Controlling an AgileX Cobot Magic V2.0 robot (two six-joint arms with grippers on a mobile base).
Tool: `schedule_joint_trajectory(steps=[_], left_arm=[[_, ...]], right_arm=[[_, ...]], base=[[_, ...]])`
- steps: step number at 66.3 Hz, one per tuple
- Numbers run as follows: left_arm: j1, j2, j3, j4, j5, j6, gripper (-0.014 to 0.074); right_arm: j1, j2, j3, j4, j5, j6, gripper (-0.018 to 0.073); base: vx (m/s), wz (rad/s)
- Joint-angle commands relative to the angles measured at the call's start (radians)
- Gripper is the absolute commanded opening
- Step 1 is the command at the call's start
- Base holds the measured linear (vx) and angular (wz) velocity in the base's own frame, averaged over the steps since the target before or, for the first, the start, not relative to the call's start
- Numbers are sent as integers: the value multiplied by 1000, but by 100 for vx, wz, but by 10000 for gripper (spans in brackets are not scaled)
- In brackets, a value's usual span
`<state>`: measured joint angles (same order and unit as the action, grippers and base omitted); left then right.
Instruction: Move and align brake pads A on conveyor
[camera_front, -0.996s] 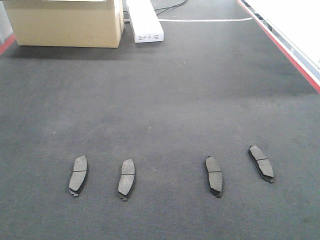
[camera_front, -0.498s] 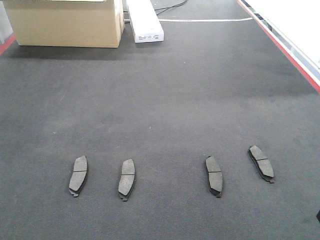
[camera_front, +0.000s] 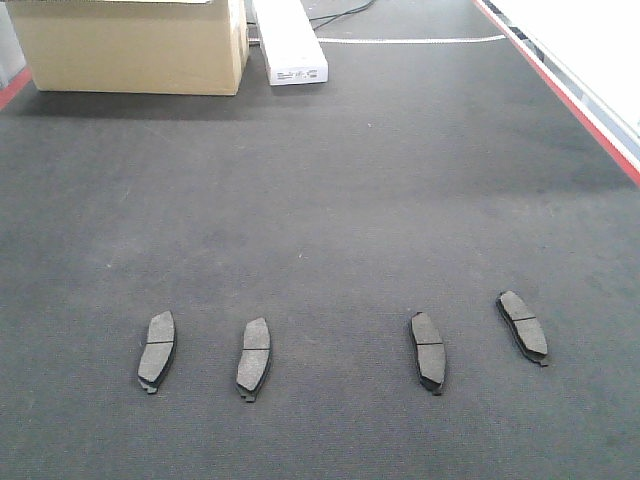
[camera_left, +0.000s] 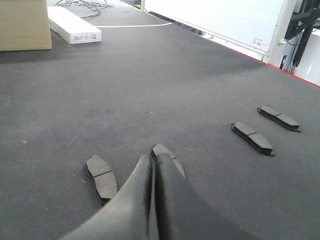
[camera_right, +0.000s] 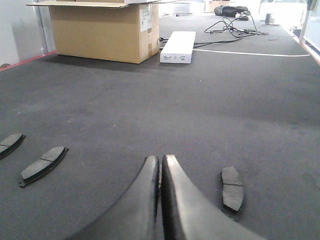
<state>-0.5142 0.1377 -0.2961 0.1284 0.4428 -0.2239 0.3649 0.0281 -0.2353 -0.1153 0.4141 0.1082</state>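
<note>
While four brake pads A (camera_front: 342, 343) are lying in a loose row on the conveyor (camera_front: 330, 200), untouched, no arm is showing from the front. Left claw (camera_left: 153, 161) is hovering pinched shut, empty, above one pad. Right claw (camera_right: 161, 161) is likewise hovering closed, empty, beside another pad.

Far back we see a cardboard box (camera_front: 130, 45) with a long white box (camera_front: 289, 42) just beside it. Past them, black cables (camera_right: 227, 24) trail across a white line (camera_front: 410, 40). Bright glare washes out the right side.
</note>
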Motion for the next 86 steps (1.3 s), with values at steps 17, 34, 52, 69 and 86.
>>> schedule_joint_trajectory(steps=[17,34,52,69,86], left_arm=[[-5,13,-27,7,-73,0,-8],[5,13,-25,9,-69,0,-6],[285,12,18,20,-164,32,-6],[513,-7,289,-162,-471,140,-6],[516,-166,342,-111,-416,133,-6]], right_arm=[[-5,11,-26,15,-82,-3,-11],[-5,11,-26,15,-82,-3,-11],[-5,11,-26,15,-82,-3,-11],[-5,11,-26,15,-82,-3,-11],[-5,10,-26,15,-82,-3,-11]], base=[[0,0],[0,0],[0,0],[0,0],[0,0]])
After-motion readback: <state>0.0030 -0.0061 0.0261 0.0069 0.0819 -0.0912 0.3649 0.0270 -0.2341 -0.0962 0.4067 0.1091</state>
